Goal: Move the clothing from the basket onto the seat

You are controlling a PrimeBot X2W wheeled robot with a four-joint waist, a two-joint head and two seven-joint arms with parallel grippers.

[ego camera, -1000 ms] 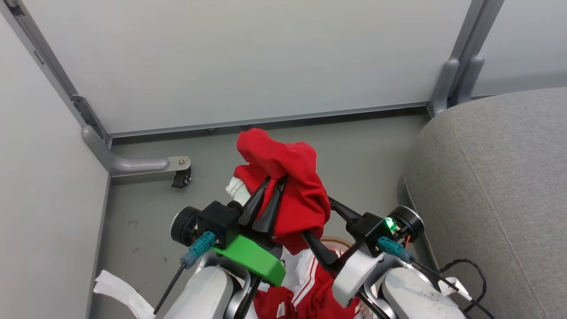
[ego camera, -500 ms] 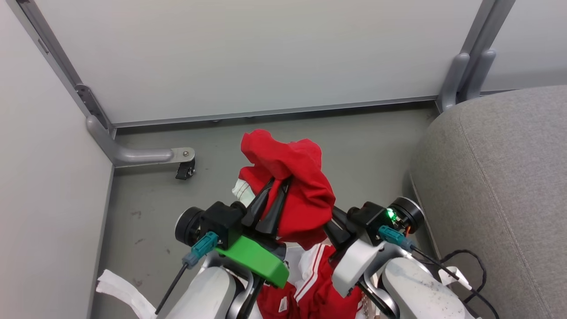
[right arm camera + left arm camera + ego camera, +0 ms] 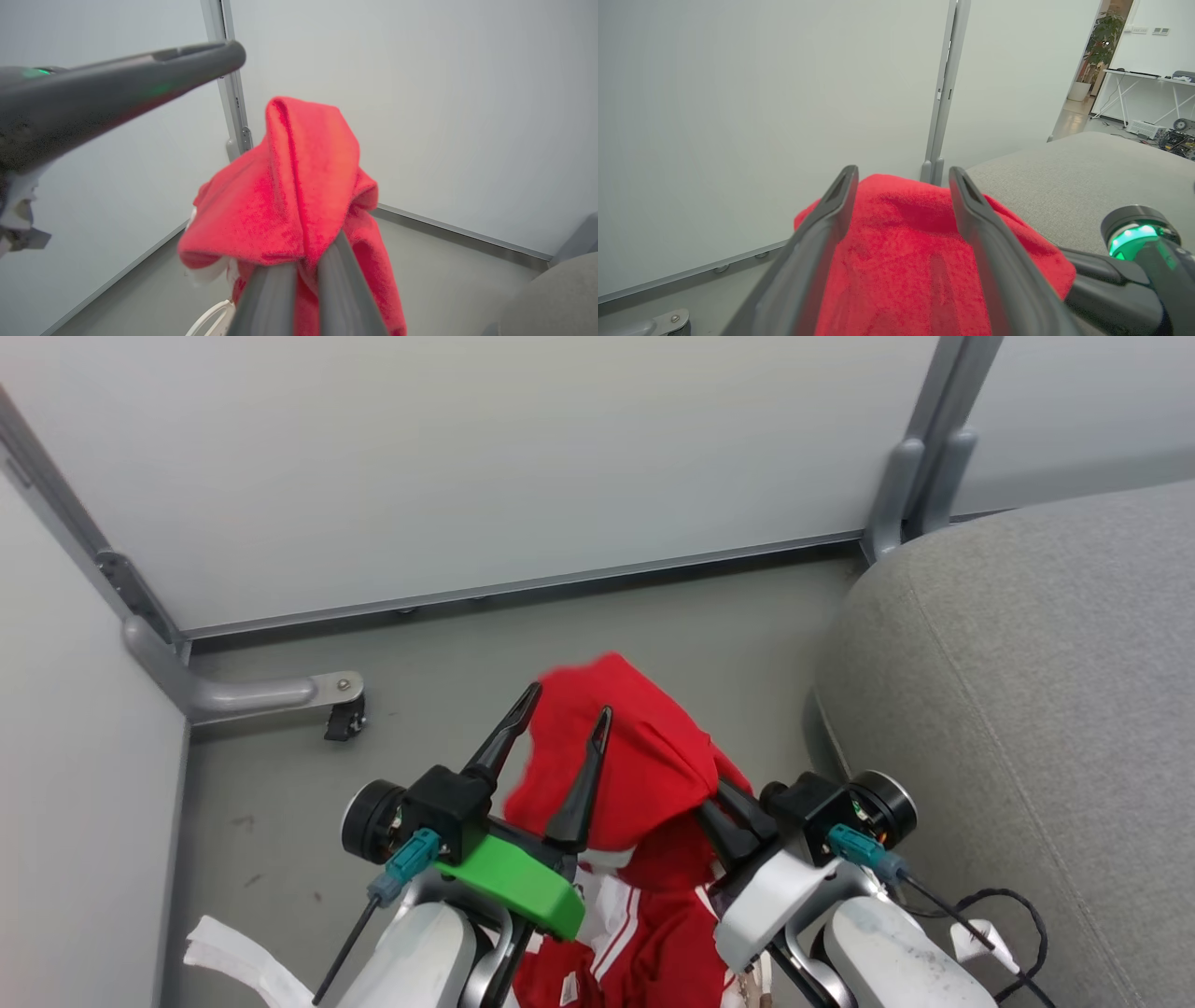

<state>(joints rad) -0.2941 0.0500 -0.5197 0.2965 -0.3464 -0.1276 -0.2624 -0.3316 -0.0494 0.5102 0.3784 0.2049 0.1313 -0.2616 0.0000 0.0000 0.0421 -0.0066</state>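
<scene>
Above the floor [image 3: 420, 644], between both arms, the red clothing [image 3: 644, 765] hung bunched in the air, pinched in the clenched right gripper [image 3: 312, 261]. The left gripper [image 3: 569, 702] was released, with its fingers spread wide and the fabric lying between them, ungripped. A striped garment [image 3: 644, 924] lay lower between the forearms. The seat [image 3: 1027, 663] was near, on the right.

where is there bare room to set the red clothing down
The seat, right of the right gripper, is bare. So is the floor between the partition wall and the clothing. It is crowded around the clothing, by the left gripper.
</scene>
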